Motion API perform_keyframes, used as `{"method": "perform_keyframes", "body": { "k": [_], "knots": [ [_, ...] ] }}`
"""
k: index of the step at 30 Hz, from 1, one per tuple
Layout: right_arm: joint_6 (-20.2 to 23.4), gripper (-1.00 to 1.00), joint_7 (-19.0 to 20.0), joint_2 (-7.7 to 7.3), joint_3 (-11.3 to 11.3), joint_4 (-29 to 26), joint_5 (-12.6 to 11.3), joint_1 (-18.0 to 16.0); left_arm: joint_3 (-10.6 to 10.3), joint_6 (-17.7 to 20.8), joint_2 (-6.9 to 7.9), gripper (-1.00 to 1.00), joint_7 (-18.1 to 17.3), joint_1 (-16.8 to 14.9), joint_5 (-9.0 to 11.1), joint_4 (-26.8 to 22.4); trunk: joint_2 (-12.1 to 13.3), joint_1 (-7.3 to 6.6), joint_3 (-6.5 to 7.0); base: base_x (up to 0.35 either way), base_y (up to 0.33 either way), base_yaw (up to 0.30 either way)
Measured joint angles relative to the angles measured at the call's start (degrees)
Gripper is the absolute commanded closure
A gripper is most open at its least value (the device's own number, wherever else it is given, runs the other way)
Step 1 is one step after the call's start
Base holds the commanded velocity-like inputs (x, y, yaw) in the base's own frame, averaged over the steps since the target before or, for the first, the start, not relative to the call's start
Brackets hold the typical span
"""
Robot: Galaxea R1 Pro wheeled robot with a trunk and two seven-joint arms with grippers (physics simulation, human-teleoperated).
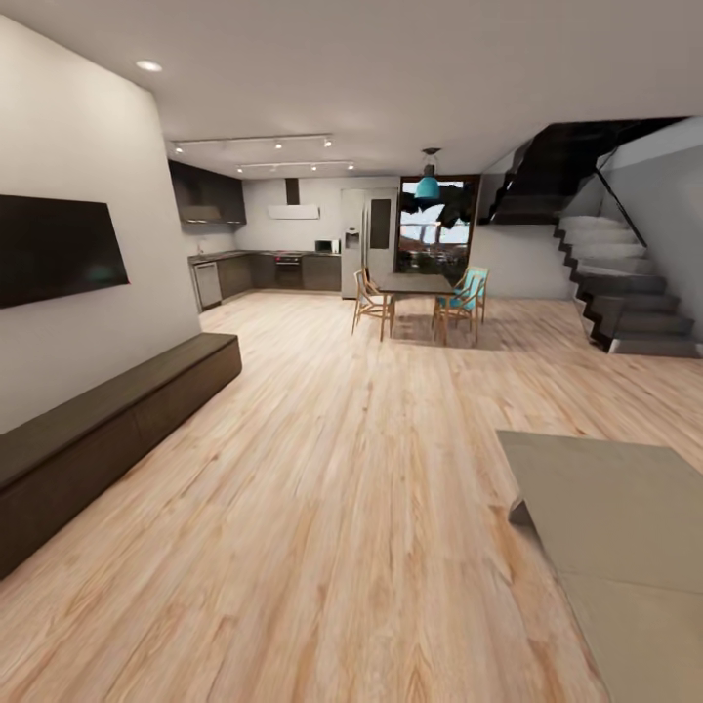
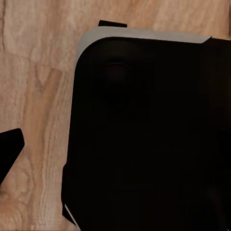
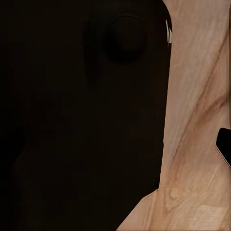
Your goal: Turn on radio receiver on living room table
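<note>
Nearest, both wrist cameras look straight down at the plank floor [image 2: 33, 96], each largely blocked by a dark rounded body, probably the robot's own base; the arms seem tucked low for driving. Neither view shows the fingers clearly, so I cannot tell whether the left or right jaws are spread or pressed together. Neither arm shows in the head view.

In the head view, a corner of the low grey tabletop [image 1: 625, 547] enters at the lower right, its seam running across it. The part in view is bare. The radio is not in sight in any view; judging by the task, it probably sits further right on that tabletop, out of frame, so the robot likely needs to turn right.

Along the left wall runs a long dark bench [image 1: 107, 420] under a wall-mounted TV [image 1: 54, 249].

Further off stands a dining table [image 1: 415, 288] with wooden chairs, under a teal pendant lamp [image 1: 428, 186]. Beyond is a dark kitchen [image 1: 264, 268] at the back, and a staircase [image 1: 625, 293] climbs on the right.
</note>
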Motion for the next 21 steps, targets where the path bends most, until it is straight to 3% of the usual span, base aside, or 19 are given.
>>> {"method": "perform_keyframes", "body": {
  "k": [21],
  "knots": [
    [0.0, -1.0, 0.0, -0.01, -0.2, 0.0, 0.1, 0.0, 0.0, 0.0, 0.0, -1.0, 0.0, 0.0, -0.1, 0.0, 0.0, 0.0, 0.0, 0.326, 0.0, 0.0]
  ]
}}
